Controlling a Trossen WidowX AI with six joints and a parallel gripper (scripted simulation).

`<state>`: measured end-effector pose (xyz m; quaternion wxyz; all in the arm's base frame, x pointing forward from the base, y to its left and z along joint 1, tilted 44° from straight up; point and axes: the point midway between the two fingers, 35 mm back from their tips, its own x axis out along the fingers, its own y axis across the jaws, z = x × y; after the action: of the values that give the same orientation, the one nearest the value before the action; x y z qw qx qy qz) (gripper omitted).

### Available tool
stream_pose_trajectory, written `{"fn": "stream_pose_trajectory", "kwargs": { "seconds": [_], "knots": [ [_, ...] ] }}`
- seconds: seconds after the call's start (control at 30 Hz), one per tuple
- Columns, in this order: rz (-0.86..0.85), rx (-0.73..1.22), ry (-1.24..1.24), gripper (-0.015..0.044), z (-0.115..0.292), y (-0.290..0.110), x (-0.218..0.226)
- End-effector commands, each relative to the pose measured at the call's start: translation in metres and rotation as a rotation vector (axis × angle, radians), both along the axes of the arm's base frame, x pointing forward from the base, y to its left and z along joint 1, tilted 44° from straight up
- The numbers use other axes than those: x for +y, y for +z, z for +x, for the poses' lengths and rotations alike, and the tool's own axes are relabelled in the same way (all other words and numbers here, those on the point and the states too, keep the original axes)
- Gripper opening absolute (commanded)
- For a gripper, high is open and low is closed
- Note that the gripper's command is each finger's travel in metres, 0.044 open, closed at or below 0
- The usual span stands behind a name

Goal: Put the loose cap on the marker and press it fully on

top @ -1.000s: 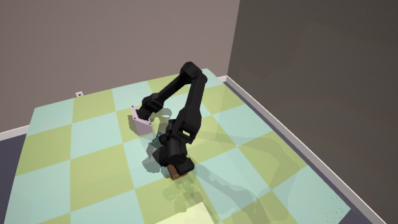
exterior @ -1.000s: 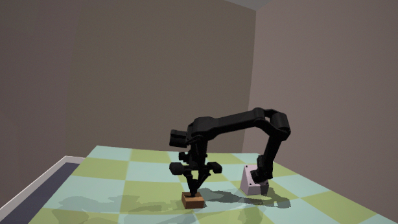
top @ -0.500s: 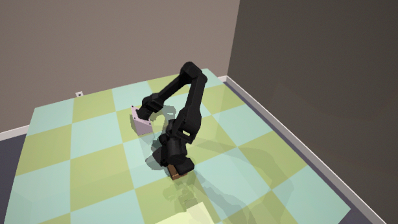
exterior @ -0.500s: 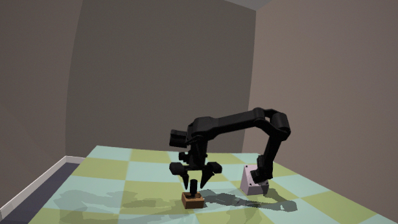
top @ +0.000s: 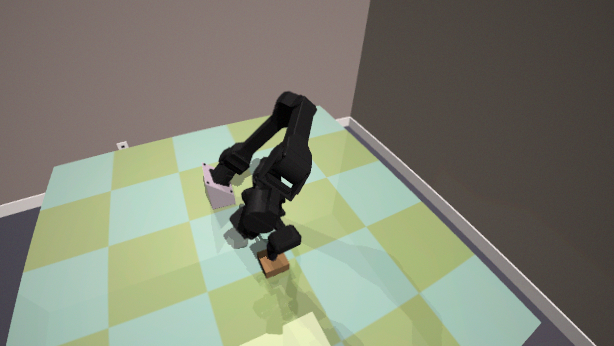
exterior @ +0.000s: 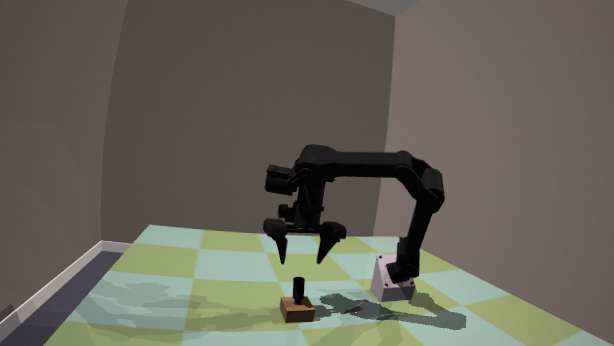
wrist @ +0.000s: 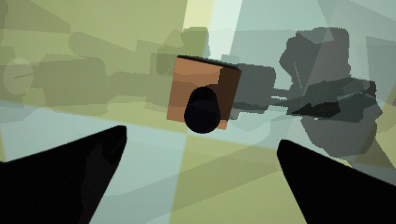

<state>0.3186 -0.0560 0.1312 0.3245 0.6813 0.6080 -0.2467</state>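
Note:
The wooden holder block [top: 276, 268] [exterior: 298, 314] [wrist: 192, 75] sits on the checkered table. The dark cap [exterior: 298, 288] [wrist: 202, 112] stands upright over the holder block, on the marker. No gap shows between cap and block, and the marker itself is hidden; whether the cap is fully clicked on cannot be told. My gripper [exterior: 301, 263] [wrist: 205, 140] is open and empty, with its fingers wide apart. Its fingertips are above the cap's top in the exterior view and touch nothing. In the top view the arm hides the cap.
The arm's pale pink base block [top: 221, 196] [exterior: 396, 293] stands on the table, away from the holder block. Shadows of the arm fall around the holder block. The walls stand beyond the table edges.

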Motion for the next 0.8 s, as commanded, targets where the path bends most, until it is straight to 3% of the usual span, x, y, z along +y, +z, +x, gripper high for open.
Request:
{"fn": "stream_pose_trajectory", "kwargs": {
  "seconds": [0.0, 0.5, 0.77],
  "knots": [
    [-0.004, -0.030, 0.061, 0.0387, -0.0023, 0.0022, 0.0010],
    [-0.185, -0.978, 1.084, 0.0000, 0.0017, -0.0044, 0.0070],
    [-0.188, -0.989, 1.095, 0.0000, 0.0018, -0.0045, 0.0071]
  ]
}}
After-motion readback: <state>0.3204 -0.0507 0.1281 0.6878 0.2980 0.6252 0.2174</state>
